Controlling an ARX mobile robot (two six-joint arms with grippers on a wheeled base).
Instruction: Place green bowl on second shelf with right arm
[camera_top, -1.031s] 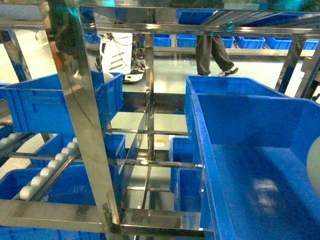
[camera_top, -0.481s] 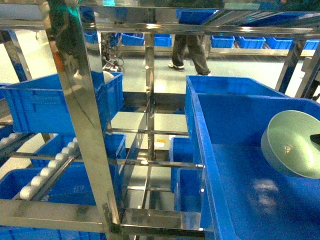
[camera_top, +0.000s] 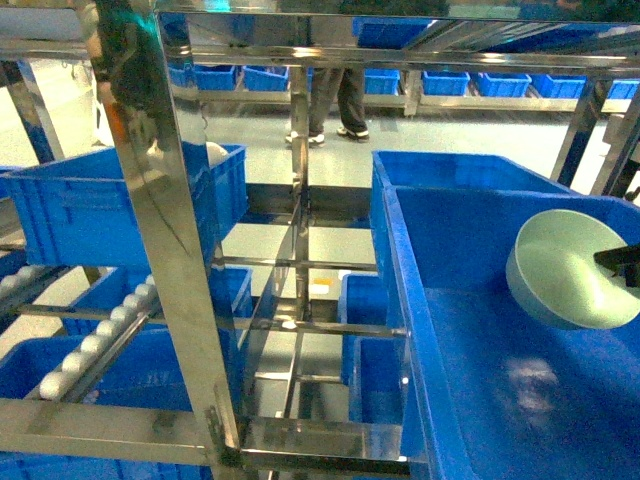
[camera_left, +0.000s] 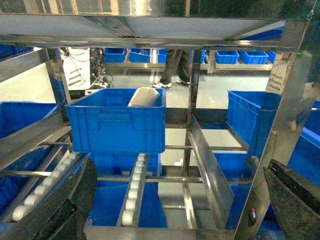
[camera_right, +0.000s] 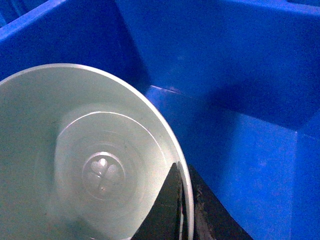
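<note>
Right fingers (camera_right: 182, 210) pinch the green bowl's (camera_top: 560, 270) rim, mouth tipped leftward.

- Seen from the head camera: shiny steel rack (camera_top: 165, 230) filling the frame, with a broad upright post running from upper left down to bottom centre.
- At right, large blue bin (camera_top: 500, 330), open top, taking up the lower right of the frame.
- Inside it, toward the right edge, pale green bowl (camera_top: 560, 268), tilted on its side, opening facing left.
- Pinched at its right rim by the dark right gripper (camera_top: 622, 266), only partly in frame.
- At left, smaller blue bin (camera_top: 90, 205) on a tier, white roller rails (camera_top: 95, 335) slanting below.
- At top centre, legs of a person (camera_top: 335, 100) standing on the grey floor beyond the rack.
</note>
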